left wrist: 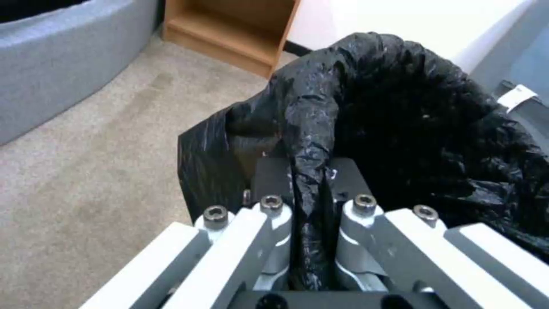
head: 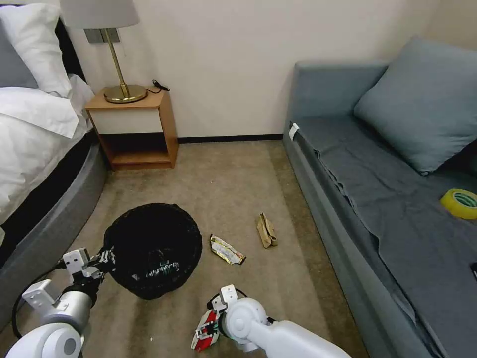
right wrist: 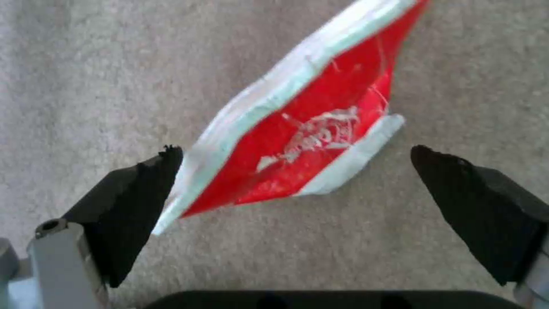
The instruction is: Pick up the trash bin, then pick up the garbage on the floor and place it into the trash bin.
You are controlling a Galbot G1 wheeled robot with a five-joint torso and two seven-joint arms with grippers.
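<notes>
The trash bin [head: 151,248] is round, lined with a crinkled black bag, and sits at the lower left of the head view. My left gripper [head: 105,258] is shut on the bin's left rim, and the left wrist view shows black plastic [left wrist: 309,171] pinched between its fingers. A red-white wrapper [right wrist: 303,133] lies on the carpet, with my right gripper [right wrist: 291,180] open directly above it and a finger on each side. That wrapper [head: 206,330] is partly hidden by the right gripper [head: 211,323]. A yellowish foil wrapper [head: 226,249] and a folded brown paper piece [head: 266,230] lie beyond.
A grey sofa [head: 387,209] runs along the right, carrying a yellow tape roll [head: 460,203]. A bed [head: 35,149] stands at the left, and a wooden nightstand [head: 136,129] with a lamp is against the back wall. Beige carpet [head: 223,179] lies open between them.
</notes>
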